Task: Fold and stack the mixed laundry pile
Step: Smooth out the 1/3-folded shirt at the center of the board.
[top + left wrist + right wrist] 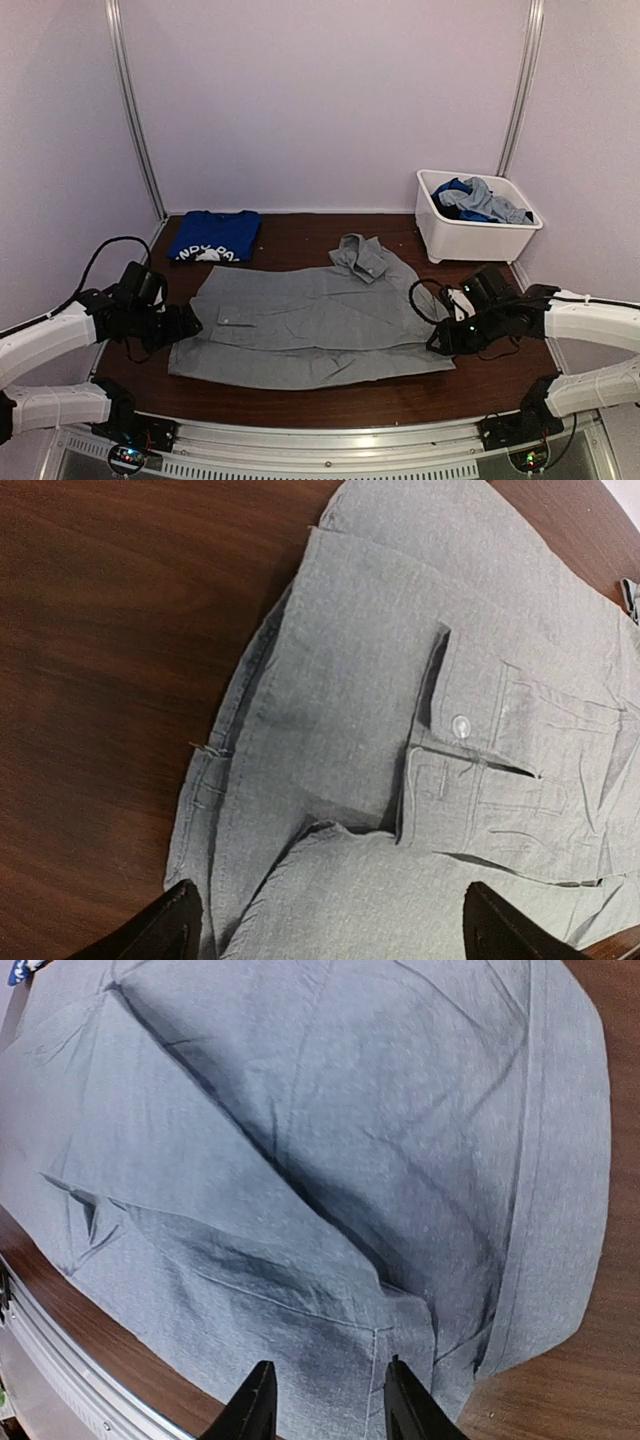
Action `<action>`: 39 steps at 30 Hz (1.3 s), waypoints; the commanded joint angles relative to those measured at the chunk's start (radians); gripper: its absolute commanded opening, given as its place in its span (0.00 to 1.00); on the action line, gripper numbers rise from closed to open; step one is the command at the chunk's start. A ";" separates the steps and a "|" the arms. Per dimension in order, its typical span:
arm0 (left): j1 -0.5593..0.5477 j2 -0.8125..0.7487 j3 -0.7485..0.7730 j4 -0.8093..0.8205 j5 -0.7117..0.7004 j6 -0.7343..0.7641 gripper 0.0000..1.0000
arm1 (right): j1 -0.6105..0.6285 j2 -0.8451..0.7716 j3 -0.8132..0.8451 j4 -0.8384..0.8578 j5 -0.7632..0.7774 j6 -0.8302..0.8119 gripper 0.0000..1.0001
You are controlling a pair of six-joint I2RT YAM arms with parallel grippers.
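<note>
White print was seen on the folded royal-blue T-shirt (215, 238) at the upper left of the dark wooden table (300, 400). Only part of it was exposed, and it seemed to read "NDY PA".

The left gripper (330, 935) was held wide open over the left edge of the grey shirt (310, 325), and nothing was gripped by it. The right gripper (330, 1410) was held with its jaws narrowly parted above the shirt's right side. No fabric was pinched between them.

The shirt was spread flat at the centre of the top view. Its woven cloth was creased, and its collar (360, 255) was turned toward the back. A flapped chest pocket with a pale button (460, 725) was shown in the left wrist view.

More blue and grey garments (480, 200) were heaped in the white plastic bin (475, 240) at the right.
</note>
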 commanded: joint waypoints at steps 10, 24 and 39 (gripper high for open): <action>0.009 0.044 0.024 -0.045 0.002 -0.024 0.92 | -0.013 0.000 -0.253 0.096 -0.092 0.169 0.21; 0.034 0.004 0.025 -0.198 -0.075 -0.055 0.85 | -0.033 -0.235 -0.100 -0.232 -0.035 0.238 0.53; 0.037 0.151 -0.031 -0.107 0.052 -0.116 0.72 | -0.034 -0.023 -0.150 -0.133 -0.032 0.262 0.41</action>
